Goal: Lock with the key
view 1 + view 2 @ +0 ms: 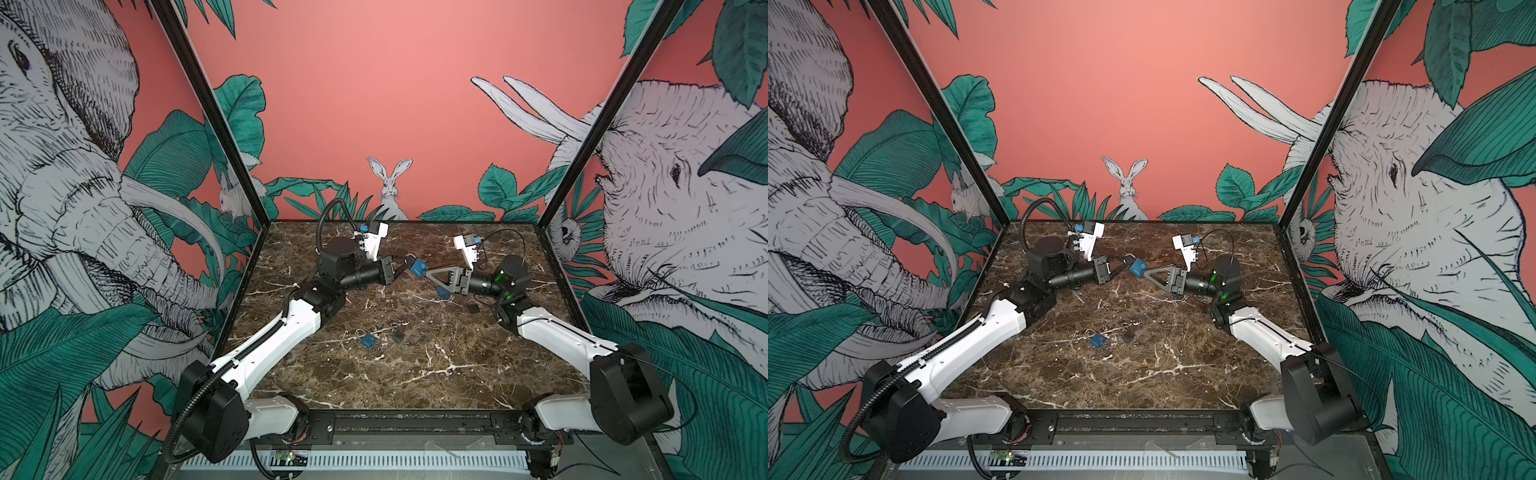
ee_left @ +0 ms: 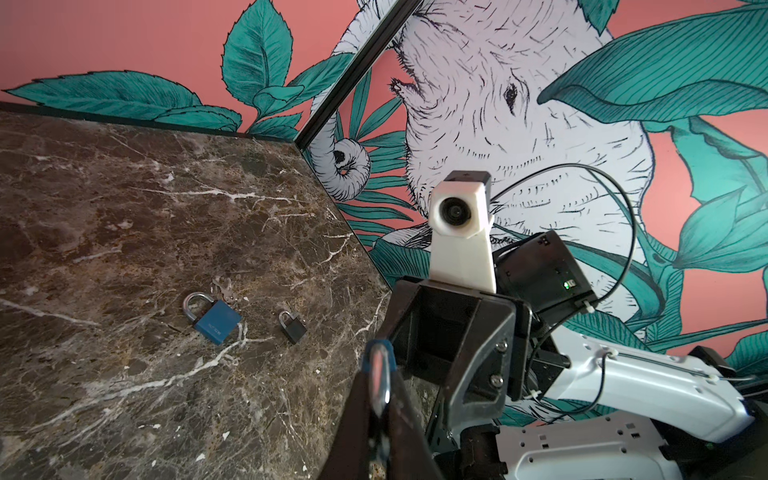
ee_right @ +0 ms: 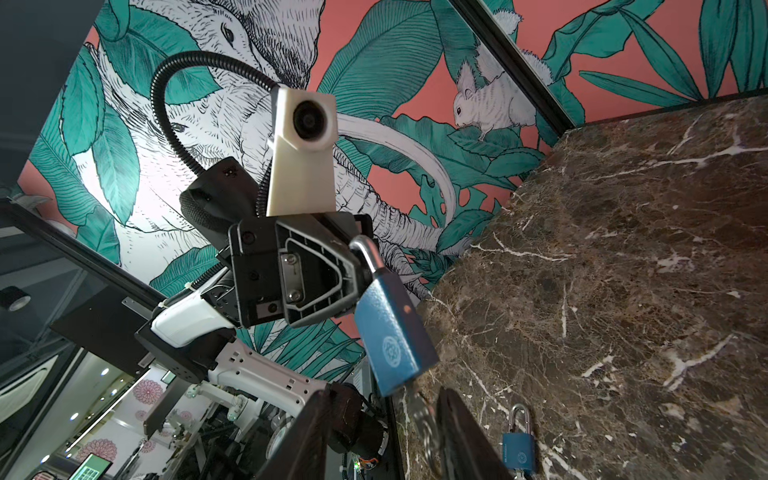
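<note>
Desk (image 1: 415, 374): dark brown marble-look slab with white veins, smooth, low sheen. Held blue padlock (image 3: 395, 336): blue coated body, matt, faintly grainy, with a stamped round logo. Its shackle (image 3: 368, 255) is bright polished metal. Second blue padlock (image 2: 218, 322): same matt blue coat, shiny metal shackle. Small black padlock (image 2: 295, 330): matt black body, metal shackle. Left gripper (image 3: 359, 282): black matt plastic housing, two metal screws on an inset plate. Right gripper (image 1: 432, 278): grey matt plastic jaws. Camera mount (image 3: 305, 153): off-white matt plastic. Hose (image 3: 166, 112): black ribbed plastic. Arm cover (image 1: 270, 345): white smooth plastic, slight gloss. Walls (image 1: 395, 104): flat printed mural, matt.
</note>
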`<state>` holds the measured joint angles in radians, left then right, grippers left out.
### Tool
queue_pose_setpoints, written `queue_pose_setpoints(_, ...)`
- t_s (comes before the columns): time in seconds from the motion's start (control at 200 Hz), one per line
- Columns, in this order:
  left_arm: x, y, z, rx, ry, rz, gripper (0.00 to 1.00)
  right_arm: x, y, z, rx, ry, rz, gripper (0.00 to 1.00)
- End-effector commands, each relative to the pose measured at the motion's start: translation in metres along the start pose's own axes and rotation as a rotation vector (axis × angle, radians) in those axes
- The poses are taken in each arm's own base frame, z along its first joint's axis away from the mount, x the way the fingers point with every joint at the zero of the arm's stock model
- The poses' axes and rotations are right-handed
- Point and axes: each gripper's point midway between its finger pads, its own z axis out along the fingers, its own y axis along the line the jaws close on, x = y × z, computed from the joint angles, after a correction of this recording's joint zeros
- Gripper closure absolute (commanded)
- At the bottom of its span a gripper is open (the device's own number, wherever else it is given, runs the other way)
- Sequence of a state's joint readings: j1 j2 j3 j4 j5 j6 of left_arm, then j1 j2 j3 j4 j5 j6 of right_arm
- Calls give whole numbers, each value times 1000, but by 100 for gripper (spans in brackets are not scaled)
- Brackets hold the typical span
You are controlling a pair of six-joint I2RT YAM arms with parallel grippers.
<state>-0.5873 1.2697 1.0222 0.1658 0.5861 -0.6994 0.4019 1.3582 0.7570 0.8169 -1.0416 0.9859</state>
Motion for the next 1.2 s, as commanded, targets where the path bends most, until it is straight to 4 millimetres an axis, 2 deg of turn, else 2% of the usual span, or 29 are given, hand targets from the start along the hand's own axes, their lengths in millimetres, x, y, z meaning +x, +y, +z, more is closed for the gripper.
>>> queue_pose_setpoints(0.0,-23,-22,-6,54,-64,57,100,-5,21,2,-47,12,-73,64)
queue_pose_setpoints(0.355,-28,-25,-11,44,-78,77,100,-3,15,3,-30,20,-65,90)
queue_pose_setpoints(0.45,-28,-24,-14,39,-85,80,100,-2,13,3,-24,22,-58,100)
queue_pose_setpoints(0.71,-36,-22,-26,12,-125,91,100,4,3,3,4,31,-47,100)
queue_pose_setpoints(1.015,-60,-27,-58,-4,-198,122,100,14,-12,-1,43,32,-24,100)
queue_pose_setpoints(1.195,-61,-26,-67,-27,-201,134,100,10,-15,-3,58,18,-23,100)
